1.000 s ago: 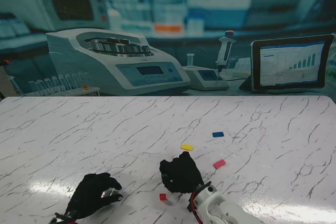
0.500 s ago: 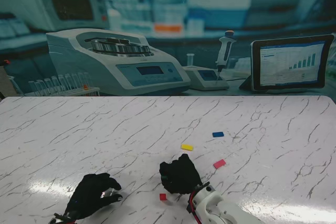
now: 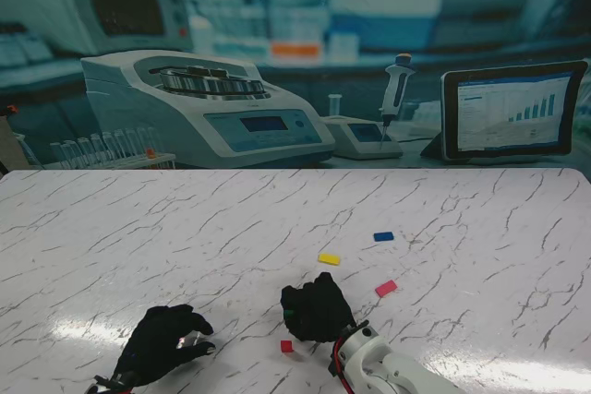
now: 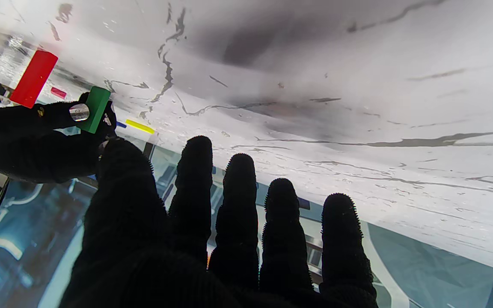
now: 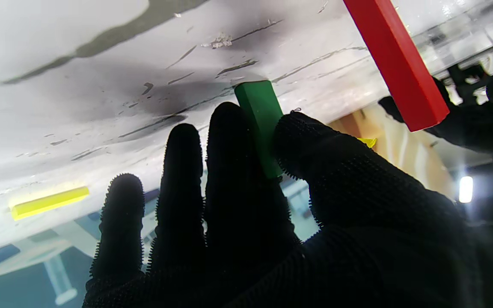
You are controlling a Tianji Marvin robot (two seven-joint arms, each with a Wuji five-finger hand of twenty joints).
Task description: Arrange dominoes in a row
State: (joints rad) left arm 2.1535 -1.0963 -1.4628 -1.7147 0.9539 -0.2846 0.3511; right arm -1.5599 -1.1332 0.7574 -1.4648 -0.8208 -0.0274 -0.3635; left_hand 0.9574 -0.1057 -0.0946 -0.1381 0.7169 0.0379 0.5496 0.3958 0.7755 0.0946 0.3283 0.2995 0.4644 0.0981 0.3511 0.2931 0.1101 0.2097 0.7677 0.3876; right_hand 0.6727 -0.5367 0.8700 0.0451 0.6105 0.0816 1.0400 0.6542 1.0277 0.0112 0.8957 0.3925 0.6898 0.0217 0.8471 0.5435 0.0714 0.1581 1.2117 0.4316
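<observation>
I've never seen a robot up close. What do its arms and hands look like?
Each robot hand is five-fingered and covered in a black knitted glove with a nubbly texture: the left robot hand shows a small silver metal piece near the fingers, and the right robot hand joins a glossy white arm. At that wrist sit a red ring and thin red and black cables.

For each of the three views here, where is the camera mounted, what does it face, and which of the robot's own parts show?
Stand view: above the shoulders, looking down at the marble table; left hand and right hand show.
Left wrist view: along the left hand's fingers; the right hand appears too.
Right wrist view: along the right hand's fingers, pinching the green domino.
Shared: the red domino and yellow domino appear in all three.
</observation>
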